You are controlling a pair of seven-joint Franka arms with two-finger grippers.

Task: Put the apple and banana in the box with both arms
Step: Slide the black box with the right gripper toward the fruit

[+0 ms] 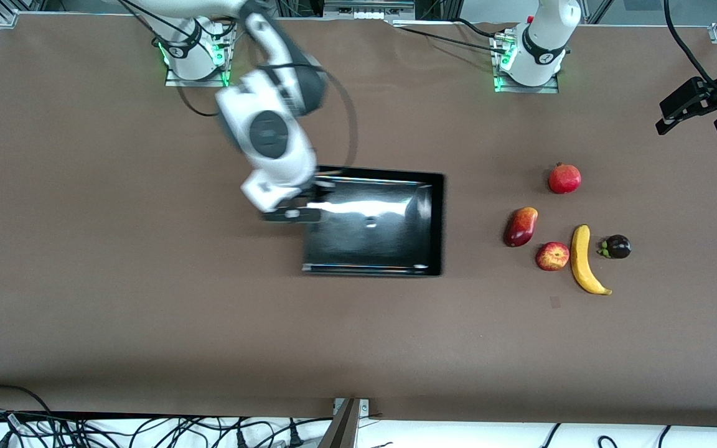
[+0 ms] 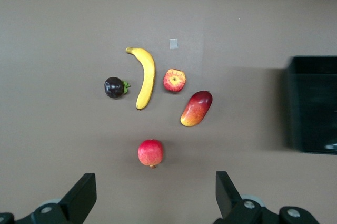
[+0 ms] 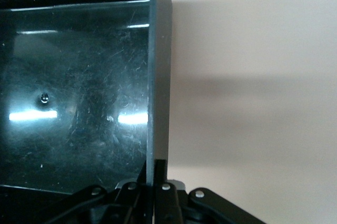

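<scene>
The black box is held up over mid-table. My right gripper is shut on the box's wall at the right arm's end. In the right wrist view the thin wall runs straight into the pinched right gripper. The apple and the banana lie side by side on the table toward the left arm's end, outside the box. High over that end hangs my left gripper, open and holding nothing. Its wrist view shows the left gripper wide apart above the apple, banana and box.
An all-red round fruit lies farther from the front camera than the apple. An oblong red-and-yellow fruit sits between apple and box. A dark purple fruit rests beside the banana. A small tape mark is nearer the camera.
</scene>
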